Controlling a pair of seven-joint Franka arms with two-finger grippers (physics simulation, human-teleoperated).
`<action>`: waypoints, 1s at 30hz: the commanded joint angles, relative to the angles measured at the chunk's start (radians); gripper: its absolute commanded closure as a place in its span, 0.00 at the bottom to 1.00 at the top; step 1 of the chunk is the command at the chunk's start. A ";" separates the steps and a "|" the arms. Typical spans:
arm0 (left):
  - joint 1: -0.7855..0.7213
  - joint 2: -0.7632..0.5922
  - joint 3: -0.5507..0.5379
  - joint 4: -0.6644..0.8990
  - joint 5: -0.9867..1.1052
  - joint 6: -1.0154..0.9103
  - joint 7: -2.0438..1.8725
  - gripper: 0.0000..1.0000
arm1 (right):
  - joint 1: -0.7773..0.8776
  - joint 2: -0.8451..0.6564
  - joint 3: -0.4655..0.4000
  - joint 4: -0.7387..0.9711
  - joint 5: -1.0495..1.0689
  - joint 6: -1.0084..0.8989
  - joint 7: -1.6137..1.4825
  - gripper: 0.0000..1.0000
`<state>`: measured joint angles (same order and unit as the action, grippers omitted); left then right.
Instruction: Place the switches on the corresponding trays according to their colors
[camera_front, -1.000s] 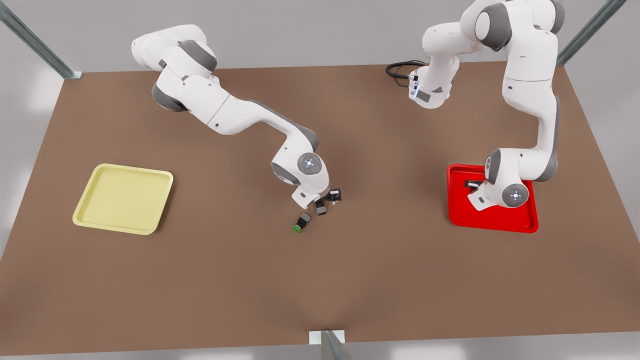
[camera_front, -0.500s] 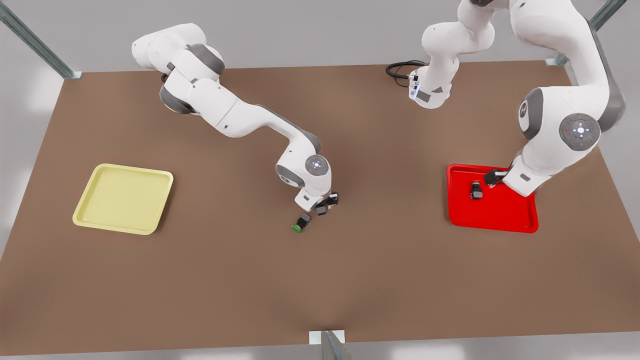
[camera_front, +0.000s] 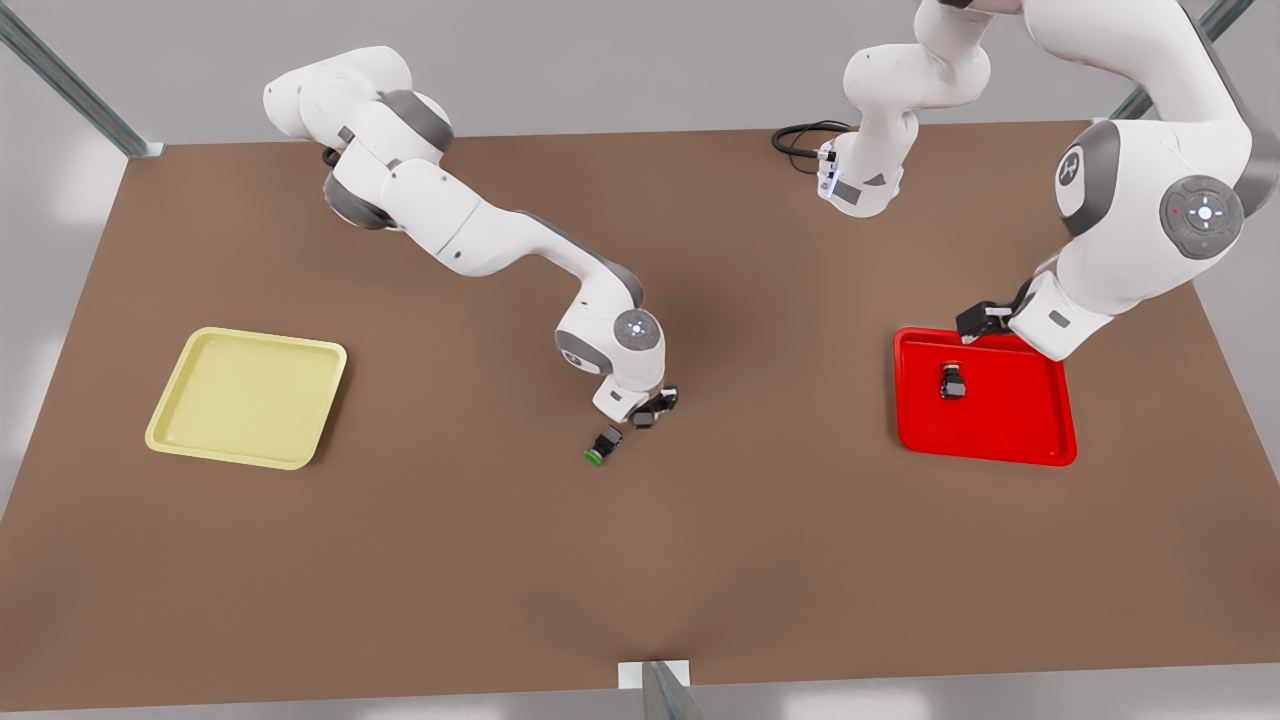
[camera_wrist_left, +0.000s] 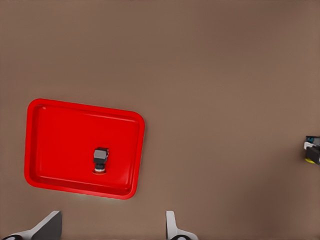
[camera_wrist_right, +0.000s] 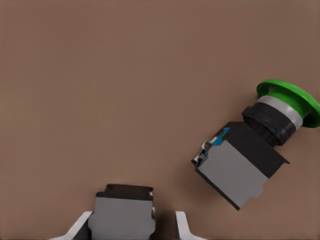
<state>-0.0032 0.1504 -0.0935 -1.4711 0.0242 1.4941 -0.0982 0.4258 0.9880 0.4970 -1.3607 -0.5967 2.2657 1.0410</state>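
Observation:
My left gripper (camera_front: 975, 322) hangs open over the far rim of the red tray (camera_front: 1010, 430), with nothing between its fingers (camera_wrist_left: 172, 227). The red switch (camera_front: 953, 381) lies alone inside that tray (camera_wrist_left: 60, 145), dark body up and red cap showing (camera_wrist_left: 100, 159). At the table's middle my right gripper (camera_front: 652, 410) is low over the table and open. Its fingers (camera_wrist_right: 182, 227) straddle a dark switch (camera_wrist_right: 124, 212), with a gap on one side. A sliver of yellow marks that switch (camera_wrist_left: 311, 159). The green switch (camera_front: 603, 445) lies on its side just beside it (camera_wrist_right: 250, 155). The yellow tray (camera_front: 248, 397) sits empty at the front view's left.
A black cable (camera_front: 800, 140) loops at the table's back edge beside an arm base (camera_front: 860, 190). A metal post (camera_front: 655, 685) stands at the front edge. Brown table lies between the two trays.
My left gripper let go of the red switch in the red tray and rose back toward the far rim. My right gripper sank lower around the dark switch, fingers narrowing.

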 joint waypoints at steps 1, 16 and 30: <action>0.000 0.000 0.000 0.000 -0.001 0.000 0.000 0.00 | 0.001 0.000 0.000 0.000 0.000 0.000 0.001 0.34; 0.000 -0.014 -0.022 0.002 0.006 -0.003 -0.002 0.00 | 0.002 0.003 0.003 0.000 0.009 0.002 0.002 0.43; 0.000 -0.011 -0.020 0.002 0.013 -0.002 0.000 0.00 | 0.002 0.015 0.002 0.012 0.006 0.011 0.001 0.43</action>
<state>-0.0031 0.1397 -0.1135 -1.4696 0.0365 1.4926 -0.0992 0.4280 1.0033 0.4985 -1.3484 -0.5905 2.2766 1.0416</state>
